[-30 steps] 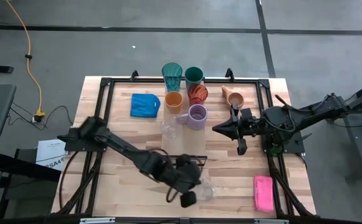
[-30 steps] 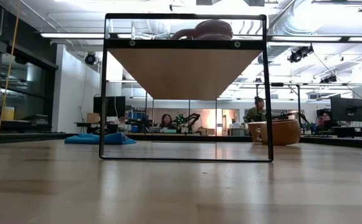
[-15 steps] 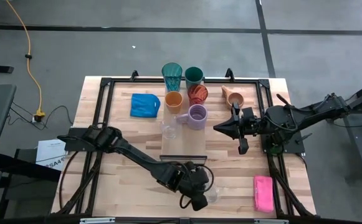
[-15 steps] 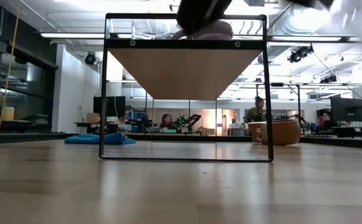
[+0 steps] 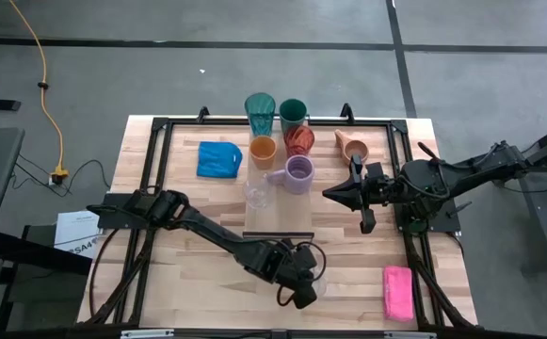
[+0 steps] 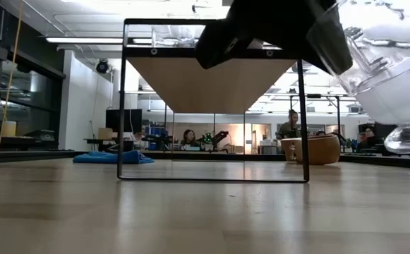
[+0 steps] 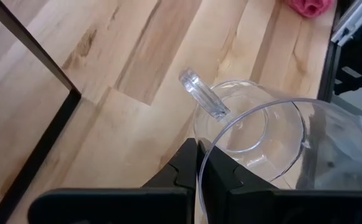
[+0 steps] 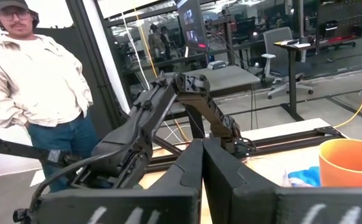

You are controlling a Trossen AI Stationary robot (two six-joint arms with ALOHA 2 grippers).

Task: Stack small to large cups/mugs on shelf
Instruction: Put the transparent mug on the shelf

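Observation:
My left gripper [image 5: 303, 287] is shut on a clear handled glass [image 5: 316, 281], near the table's front edge just in front of the shelf [image 5: 278, 224]. The low view shows the glass [image 6: 392, 70] large and tilted. A second clear glass [image 5: 257, 195] and the lavender mug [image 5: 298, 174] stand on the shelf board. The teal tumbler [image 5: 260, 114], dark green [image 5: 293, 114], orange [image 5: 262, 151] and red [image 5: 299, 141] cups cluster behind them. The tan mug [image 5: 351, 146] stands upright. My right gripper [image 5: 328, 194] is shut and empty, right of the lavender mug. My left gripper holds the clear glass by its rim [image 7: 200, 163], beside the handle [image 7: 204, 94], with one finger [image 7: 182, 169] outside the wall and the other finger [image 7: 221, 177] inside. The glass is lifted clear of the table and tilted, its base away from the fingers.
A blue cloth [image 5: 218, 158] lies on the table left of the cups. A pink sponge [image 5: 397, 290] lies at the front right. The shelf's black frame [image 6: 122, 106] stands in the table's middle. A person [image 8: 40, 87] stands beyond the table.
My left gripper has carried the clear glass a little toward the table's right edge, and down toward the table. The arm and the glass have come into the low view from above.

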